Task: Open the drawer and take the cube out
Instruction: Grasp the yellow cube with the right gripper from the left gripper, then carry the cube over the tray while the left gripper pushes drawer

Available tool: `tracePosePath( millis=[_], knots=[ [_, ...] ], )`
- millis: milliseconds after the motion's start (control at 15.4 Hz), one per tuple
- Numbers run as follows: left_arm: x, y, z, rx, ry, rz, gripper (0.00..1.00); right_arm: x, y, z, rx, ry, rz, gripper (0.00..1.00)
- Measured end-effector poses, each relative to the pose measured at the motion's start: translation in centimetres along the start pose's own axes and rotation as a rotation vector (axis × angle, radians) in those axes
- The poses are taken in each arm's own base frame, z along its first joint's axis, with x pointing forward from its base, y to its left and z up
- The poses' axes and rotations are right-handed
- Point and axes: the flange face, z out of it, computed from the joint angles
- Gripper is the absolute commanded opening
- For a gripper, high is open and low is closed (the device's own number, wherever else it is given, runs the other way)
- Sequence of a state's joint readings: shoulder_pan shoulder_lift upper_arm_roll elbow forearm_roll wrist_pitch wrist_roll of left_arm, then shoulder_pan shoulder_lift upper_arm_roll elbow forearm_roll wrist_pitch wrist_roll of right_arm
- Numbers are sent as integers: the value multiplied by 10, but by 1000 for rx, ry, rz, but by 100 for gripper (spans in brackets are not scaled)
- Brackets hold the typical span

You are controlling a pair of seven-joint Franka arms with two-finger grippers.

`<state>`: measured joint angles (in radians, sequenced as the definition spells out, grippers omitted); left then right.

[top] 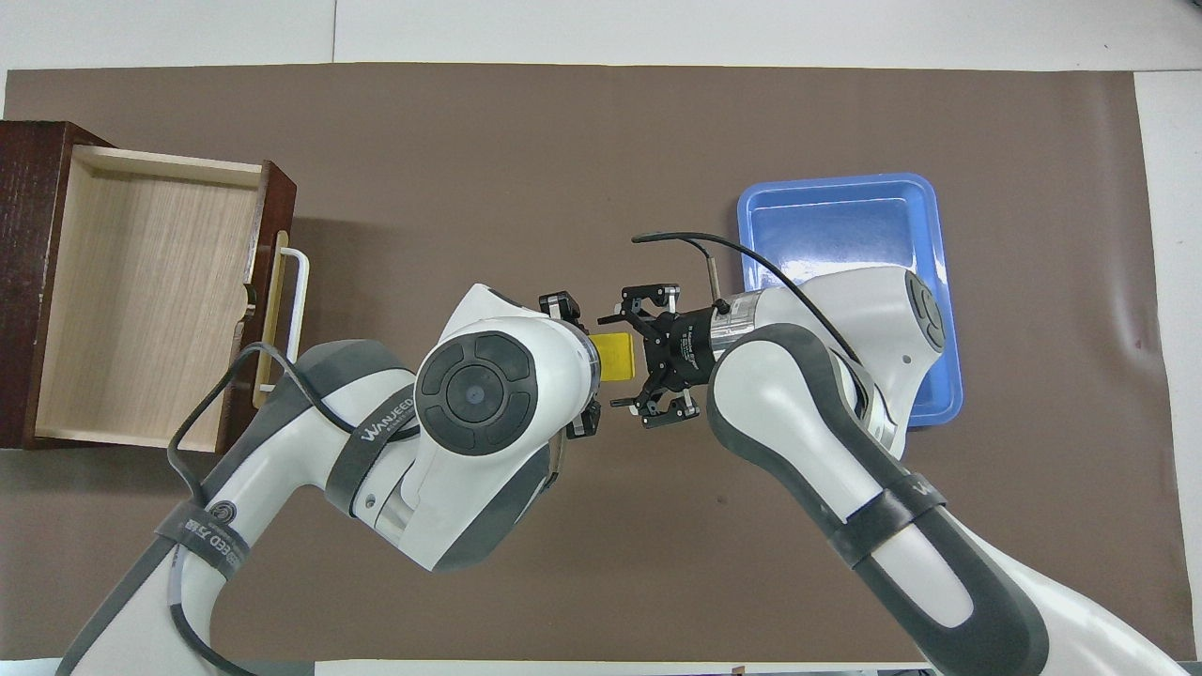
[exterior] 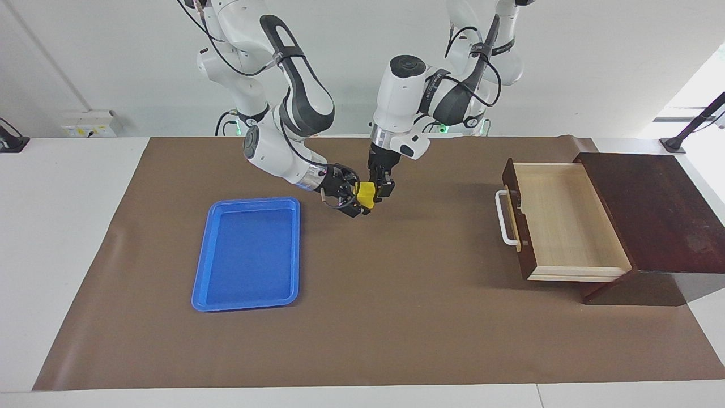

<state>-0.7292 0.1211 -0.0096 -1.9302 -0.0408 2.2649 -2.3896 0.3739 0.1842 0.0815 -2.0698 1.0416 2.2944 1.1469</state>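
The left end effector hangs over the middle of the worktop, pointing down, with the cube at its fingertips; the small yellow block sits up in the air, at the centre of both views. The right end effector meets it from the side, tilted toward it, and its fingers flank the same cube. Only the left one clamps the block; the right one is fully open around it, not yet closed on it.

Outward from there, a brown mat covers most of the white worktop. The blue tray lies flat on the mat in the lower left of the facing view, toward the right arm's end. The drawer stands pulled out of its dark wooden box at the right of that view, its pale interior showing nothing inside, its white handle facing the tray. A plain white wall fills the top of the frame.
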Motion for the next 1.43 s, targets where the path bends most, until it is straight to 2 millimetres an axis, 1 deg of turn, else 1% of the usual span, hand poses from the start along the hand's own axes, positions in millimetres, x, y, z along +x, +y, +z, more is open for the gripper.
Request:
tracePosePath(
  millis=[65,130,195,260,585,650,715,911,976,1106,1236,1301,1431],
  knots=[
    [0,0,0,0,0,0,0,-1,0,0,0,0,0,91],
    [0,0,0,0,0,-1,0,-2,0,0,0,-1,0,80],
    [0,0,0,0,0,0,0,-4,1,0,0,-2,-3,46],
    [0,0,0,0,0,-1,0,-5,1,-1,1,-3,-3,0],
    [1,0,0,-2,-2,-9,0,-6,-3,-6,17,-5,15,0],
    [1,0,0,-3,-2,-9,51,-6,-3,-6,18,-6,14,0],
    [1,1,-1,-4,-3,-10,100,-7,-4,-7,19,-6,13,0],
    [6,7,-2,-7,-1,-21,100,-8,-7,-11,29,-9,10,0],
    [12,12,-2,-10,7,-30,100,-8,-9,-14,34,-10,10,0],
    [32,31,-2,-24,36,-48,100,-6,-13,-19,43,-12,14,0],
    [58,53,-2,-25,60,-42,100,3,-18,-31,41,-25,31,0],
    [77,66,-1,-19,76,-35,100,13,-22,-42,41,-35,50,0],
    [124,95,0,-4,108,-28,100,46,-30,-75,43,-64,86,0]
  ],
)
